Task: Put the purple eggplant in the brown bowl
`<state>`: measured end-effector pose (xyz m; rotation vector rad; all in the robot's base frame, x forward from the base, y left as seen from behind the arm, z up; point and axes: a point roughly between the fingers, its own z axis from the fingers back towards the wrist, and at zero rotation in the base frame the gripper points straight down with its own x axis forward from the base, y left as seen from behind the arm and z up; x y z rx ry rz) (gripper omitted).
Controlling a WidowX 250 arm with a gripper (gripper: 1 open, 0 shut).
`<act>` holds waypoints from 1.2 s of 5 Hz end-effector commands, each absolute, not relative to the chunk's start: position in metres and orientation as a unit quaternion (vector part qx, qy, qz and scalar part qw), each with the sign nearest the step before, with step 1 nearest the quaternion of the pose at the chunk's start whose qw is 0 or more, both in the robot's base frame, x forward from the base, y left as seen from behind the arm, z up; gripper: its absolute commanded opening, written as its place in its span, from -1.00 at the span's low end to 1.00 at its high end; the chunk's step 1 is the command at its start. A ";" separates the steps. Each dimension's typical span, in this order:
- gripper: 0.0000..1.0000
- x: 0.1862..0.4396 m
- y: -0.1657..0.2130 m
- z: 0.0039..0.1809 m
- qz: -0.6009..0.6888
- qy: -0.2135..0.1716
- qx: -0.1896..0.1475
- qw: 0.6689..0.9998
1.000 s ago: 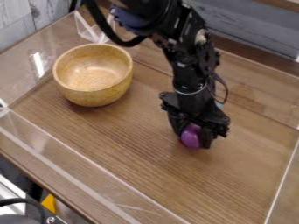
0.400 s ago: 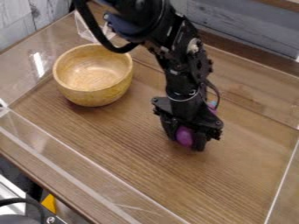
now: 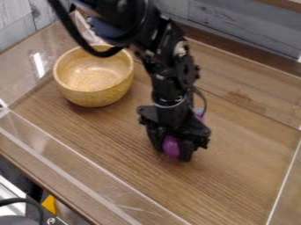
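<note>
The purple eggplant (image 3: 173,147) shows as a small glossy purple shape between the black fingers of my gripper (image 3: 175,148), which is shut on it low over the wooden table, right of centre. Only part of the eggplant shows; the fingers cover the rest, and I cannot tell whether it touches the table. The brown bowl (image 3: 94,75) is round, light wood, with a thick rim and a pale inside that holds nothing. It stands at the back left, well apart from the gripper. My black arm (image 3: 156,53) reaches down from the top of the view, just right of the bowl.
Clear plastic walls (image 3: 70,180) edge the wooden table (image 3: 94,132) at the front and left. A grey plank wall (image 3: 247,22) runs along the back. A cable and dark gear (image 3: 24,211) lie past the front left corner.
The gripper with the eggplant has moved left and toward the front of the table. The arm has swung left with it. The bowl has not moved.
</note>
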<state>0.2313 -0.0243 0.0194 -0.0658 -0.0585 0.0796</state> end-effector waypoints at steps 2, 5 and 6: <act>-1.00 0.227 -0.025 0.037 0.074 -0.033 -0.026 0.996; -1.00 0.220 -0.033 0.051 0.094 -0.034 -0.017 0.995; -1.00 0.217 -0.026 0.053 0.105 -0.033 -0.014 0.994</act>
